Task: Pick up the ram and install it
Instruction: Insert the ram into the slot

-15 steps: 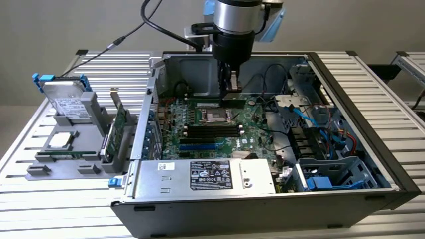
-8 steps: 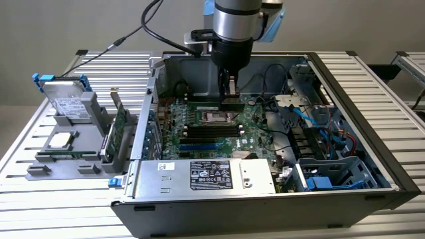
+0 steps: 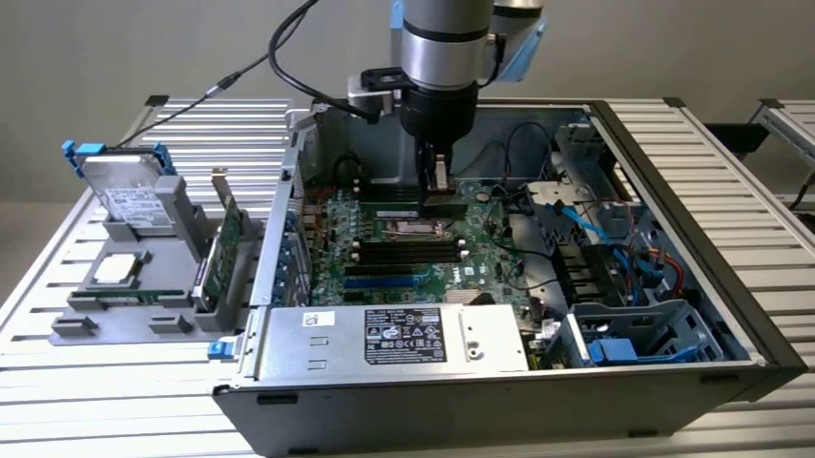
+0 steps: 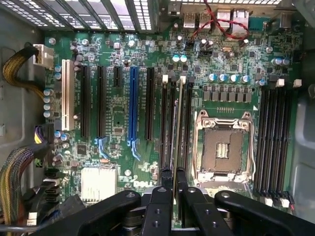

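In the wrist view the ram (image 4: 177, 123) shows edge-on as a thin pale-green strip. It runs lengthwise along the black memory slots (image 4: 167, 123) beside the CPU socket (image 4: 224, 147). My gripper (image 4: 173, 179) is shut near its middle, with one black finger (image 4: 165, 177) on each side. In the exterior view the gripper (image 3: 437, 196) hangs straight down inside the open computer case, just above the motherboard (image 3: 382, 262) near its back. The ram (image 3: 437, 176) shows as a dark green strip crosswise below the fingers. Whether the ram touches a slot I cannot tell.
A grey tray (image 3: 76, 324) on the exterior view's left holds a hard drive (image 3: 128, 196), a green expansion card (image 3: 229, 239) and a chip (image 3: 117, 269). The power supply (image 3: 395, 339) fills the case's front. Blue cables (image 3: 598, 229) and drive cages lie on the exterior view's right.
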